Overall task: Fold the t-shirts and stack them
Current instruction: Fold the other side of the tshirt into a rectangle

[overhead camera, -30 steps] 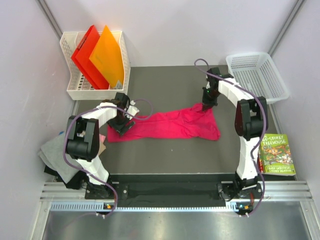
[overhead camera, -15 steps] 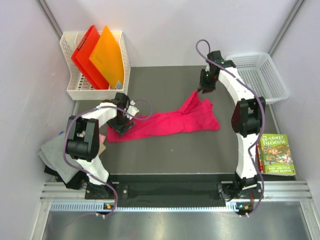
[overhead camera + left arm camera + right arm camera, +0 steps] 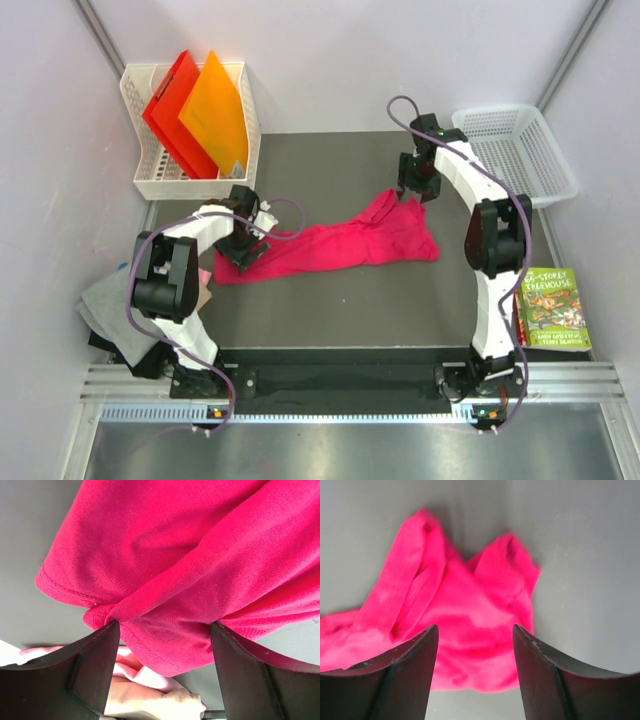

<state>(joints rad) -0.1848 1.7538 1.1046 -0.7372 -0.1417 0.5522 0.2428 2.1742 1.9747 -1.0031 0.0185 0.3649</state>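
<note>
The magenta t-shirt (image 3: 340,245) lies bunched in a long strip across the dark table. My left gripper (image 3: 241,254) stands open over its left end. In the left wrist view the shirt's hem (image 3: 175,555) lies between the wide fingers of that gripper (image 3: 165,630). My right gripper (image 3: 412,192) hangs open just above the shirt's far right corner. In the right wrist view the cloth (image 3: 465,615) lies below that gripper (image 3: 475,630), with nothing between its fingers. Folded grey (image 3: 105,305), pale pink (image 3: 145,672) and tan (image 3: 145,697) t-shirts sit at the table's left edge.
A white rack (image 3: 150,185) holding a red folder (image 3: 170,105) and an orange folder (image 3: 215,110) stands at the back left. A white basket (image 3: 515,150) sits at the back right. A green book (image 3: 552,310) lies by the right arm.
My right gripper lifted the shirt's right corner toward the back, then opened and let it drop. The left gripper has not moved.
</note>
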